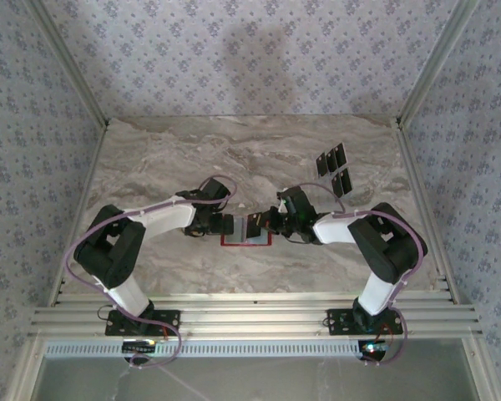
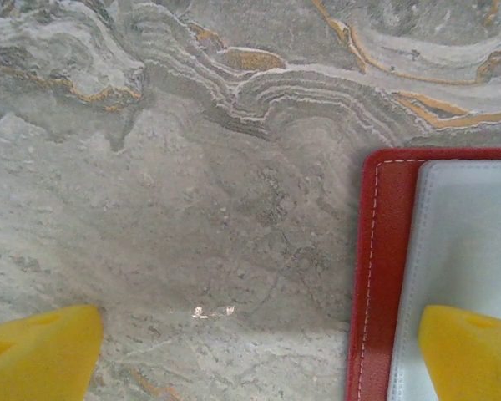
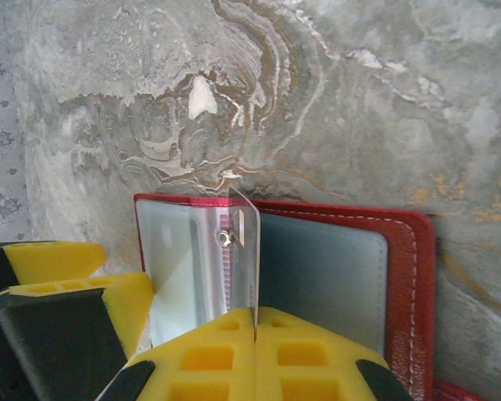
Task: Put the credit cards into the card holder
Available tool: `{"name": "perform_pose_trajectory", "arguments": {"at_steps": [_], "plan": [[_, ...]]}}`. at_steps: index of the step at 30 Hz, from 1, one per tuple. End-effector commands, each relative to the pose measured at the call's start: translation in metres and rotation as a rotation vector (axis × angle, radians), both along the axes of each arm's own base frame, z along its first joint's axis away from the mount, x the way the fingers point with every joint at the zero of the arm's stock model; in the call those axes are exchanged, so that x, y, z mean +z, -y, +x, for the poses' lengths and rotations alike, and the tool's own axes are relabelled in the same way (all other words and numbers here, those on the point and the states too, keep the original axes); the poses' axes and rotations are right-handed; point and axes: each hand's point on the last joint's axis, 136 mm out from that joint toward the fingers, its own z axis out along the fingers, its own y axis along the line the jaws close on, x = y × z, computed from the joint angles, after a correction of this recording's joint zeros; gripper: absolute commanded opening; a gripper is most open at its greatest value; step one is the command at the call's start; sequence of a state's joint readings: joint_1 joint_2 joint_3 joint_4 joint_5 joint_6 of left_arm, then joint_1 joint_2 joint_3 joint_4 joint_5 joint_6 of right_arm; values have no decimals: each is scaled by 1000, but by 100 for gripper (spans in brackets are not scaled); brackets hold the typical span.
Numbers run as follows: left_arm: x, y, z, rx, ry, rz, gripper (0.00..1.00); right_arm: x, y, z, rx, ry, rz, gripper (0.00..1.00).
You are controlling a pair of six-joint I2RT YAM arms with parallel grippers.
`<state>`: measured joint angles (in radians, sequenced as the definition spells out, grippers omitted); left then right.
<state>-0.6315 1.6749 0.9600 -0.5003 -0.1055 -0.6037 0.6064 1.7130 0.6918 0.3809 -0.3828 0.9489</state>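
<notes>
The red card holder (image 1: 245, 243) lies open on the marble table between my two grippers. My right gripper (image 3: 255, 322) is shut on a black credit card and holds that card tilted over the card holder. My left gripper (image 2: 255, 359) is open at the holder's left edge. One of its yellow fingers (image 2: 472, 355) is over the grey pocket of the card holder (image 2: 384, 251), and the other is over bare table. Several black credit cards (image 1: 334, 167) lie together at the back right, apart from both grippers.
Aluminium frame rails (image 1: 250, 317) run along the table's near edge, and patterned walls close off the sides and back. The left gripper's yellow finger (image 3: 58, 267) sits just left of the holder in the right wrist view.
</notes>
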Motion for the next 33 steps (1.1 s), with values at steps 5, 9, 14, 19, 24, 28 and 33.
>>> {"name": "perform_pose_trajectory", "arguments": {"at_steps": [5,9,14,19,24,28,33], "plan": [[-15,-22,-19,22,-61,95,97,22,-3,2,32,44,24,0],[-16,-22,-20,25,-64,98,97,33,-2,1,22,68,36,0],[-19,-23,-21,29,-71,100,97,34,-2,-2,5,73,43,0],[-19,-23,-21,32,-69,96,97,30,-4,-5,-4,70,38,0],[-18,-22,-21,33,-68,91,97,26,-9,-6,-1,68,40,0],[-18,-22,-21,34,-68,90,97,24,-14,-8,3,66,44,0],[-18,-21,-21,33,-70,89,97,21,-17,-8,4,64,44,0]]}}
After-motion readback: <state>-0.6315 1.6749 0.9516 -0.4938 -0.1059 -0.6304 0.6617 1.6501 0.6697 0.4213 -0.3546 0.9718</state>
